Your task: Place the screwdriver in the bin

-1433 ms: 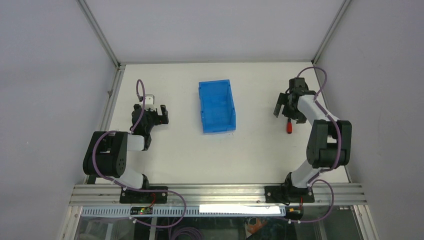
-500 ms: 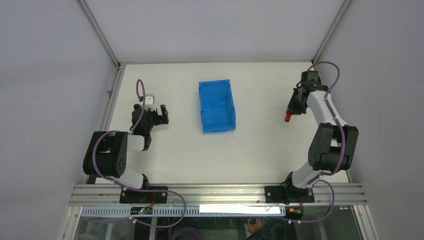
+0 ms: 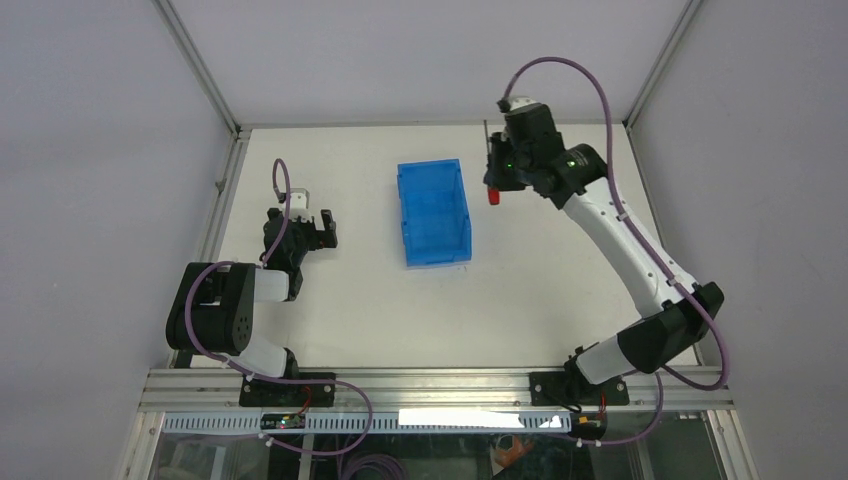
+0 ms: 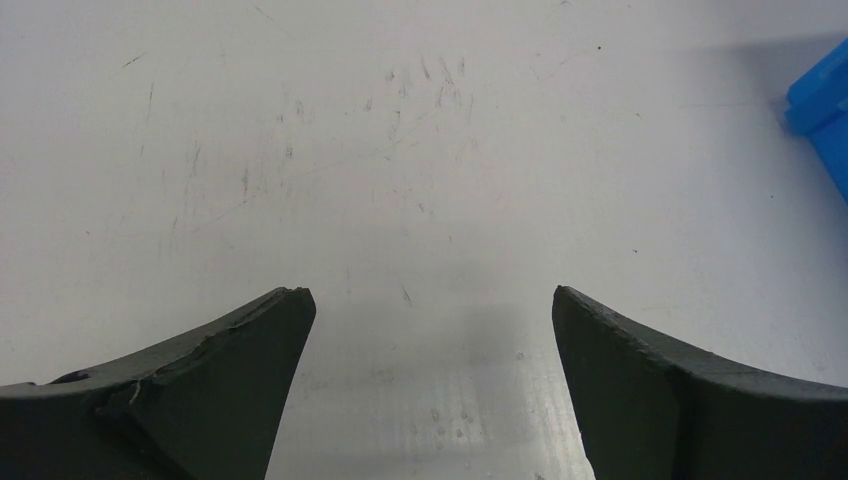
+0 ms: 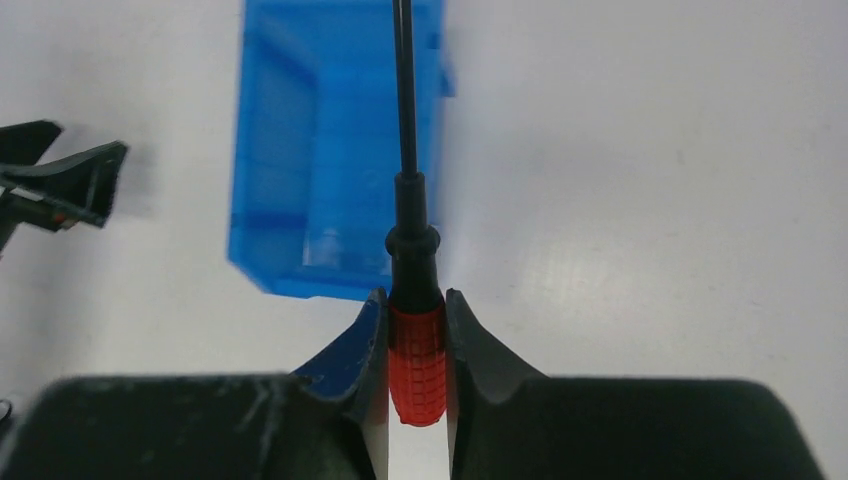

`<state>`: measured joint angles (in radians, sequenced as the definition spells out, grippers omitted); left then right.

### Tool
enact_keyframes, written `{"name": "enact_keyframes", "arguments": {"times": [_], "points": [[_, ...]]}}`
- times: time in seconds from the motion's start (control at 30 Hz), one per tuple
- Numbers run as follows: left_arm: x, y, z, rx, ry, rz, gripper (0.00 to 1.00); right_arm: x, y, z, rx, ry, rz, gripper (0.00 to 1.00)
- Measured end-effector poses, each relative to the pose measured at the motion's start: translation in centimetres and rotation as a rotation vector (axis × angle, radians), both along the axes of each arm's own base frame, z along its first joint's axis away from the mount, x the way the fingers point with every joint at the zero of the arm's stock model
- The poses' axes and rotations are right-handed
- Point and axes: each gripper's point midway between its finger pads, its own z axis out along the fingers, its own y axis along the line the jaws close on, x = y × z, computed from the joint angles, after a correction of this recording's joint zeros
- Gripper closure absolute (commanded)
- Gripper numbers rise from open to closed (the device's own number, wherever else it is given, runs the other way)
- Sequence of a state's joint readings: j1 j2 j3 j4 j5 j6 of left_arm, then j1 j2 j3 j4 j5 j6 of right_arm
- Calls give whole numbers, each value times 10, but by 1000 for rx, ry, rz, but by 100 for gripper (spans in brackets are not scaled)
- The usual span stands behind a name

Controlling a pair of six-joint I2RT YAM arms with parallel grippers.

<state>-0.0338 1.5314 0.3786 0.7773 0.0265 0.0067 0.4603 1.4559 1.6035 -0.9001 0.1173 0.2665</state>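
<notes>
The screwdriver (image 3: 493, 195) hangs in the air just right of the blue bin (image 3: 433, 212), near the bin's far end. My right gripper (image 3: 495, 180) is shut on its red handle. In the right wrist view the fingers clamp the red handle (image 5: 417, 355) on both sides of my right gripper (image 5: 416, 300), and the black shaft points out over the bin (image 5: 320, 150) below. My left gripper (image 3: 318, 229) rests low over the table left of the bin, open and empty (image 4: 430, 300). A corner of the bin (image 4: 822, 100) shows at that view's right edge.
White enclosure walls with metal corner posts (image 3: 200, 70) close in the table on three sides. An aluminium rail (image 3: 430, 385) carrying both arm bases runs along the near edge. The left arm's fingers (image 5: 70, 180) show left of the bin.
The right arm has lifted the screwdriver off the table at the right and swung it up and left, to just beside the bin. The left arm has not moved.
</notes>
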Motion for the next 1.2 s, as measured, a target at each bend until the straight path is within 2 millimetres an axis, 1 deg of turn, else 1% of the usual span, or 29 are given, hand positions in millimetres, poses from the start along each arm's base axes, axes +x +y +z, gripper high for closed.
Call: {"name": "enact_keyframes", "arguments": {"times": [0.07,0.13,0.23,0.27,0.3,0.33,0.4,0.53,0.57,0.63,0.67,0.73,0.8,0.93,1.03,1.1,1.2], "points": [[0,0,0,0,0,0,1,-6,36,11,6,-27,72,92],[0,0,0,0,0,0,1,-9,69,15,12,-42,132,92],[0,0,0,0,0,0,1,-4,100,10,-6,-42,168,91],[0,0,0,0,0,0,1,0,109,5,-19,-39,172,91],[0,0,0,0,0,0,1,6,119,-5,-37,-32,175,91],[0,0,0,0,0,0,1,10,124,-13,-51,-23,176,91],[0,0,0,0,0,0,1,19,135,-39,-96,9,175,91],[0,0,0,0,0,0,1,30,144,-104,-192,105,187,90],[0,0,0,0,0,0,1,30,144,-113,-203,118,190,90],[0,0,0,0,0,0,1,30,144,-137,-236,151,202,88],[0,0,0,0,0,0,1,30,143,-147,-249,162,207,86],[0,0,0,0,0,0,1,28,141,-165,-273,185,216,78],[0,0,0,0,0,0,1,27,140,-178,-292,202,223,67],[0,0,0,0,0,0,1,32,144,-201,-313,217,231,60],[0,0,0,0,0,0,1,32,143,-218,-334,243,233,56],[0,0,0,0,0,0,1,32,141,-224,-347,251,231,55],[0,0,0,0,0,0,1,33,141,-221,-349,246,225,52]]}}
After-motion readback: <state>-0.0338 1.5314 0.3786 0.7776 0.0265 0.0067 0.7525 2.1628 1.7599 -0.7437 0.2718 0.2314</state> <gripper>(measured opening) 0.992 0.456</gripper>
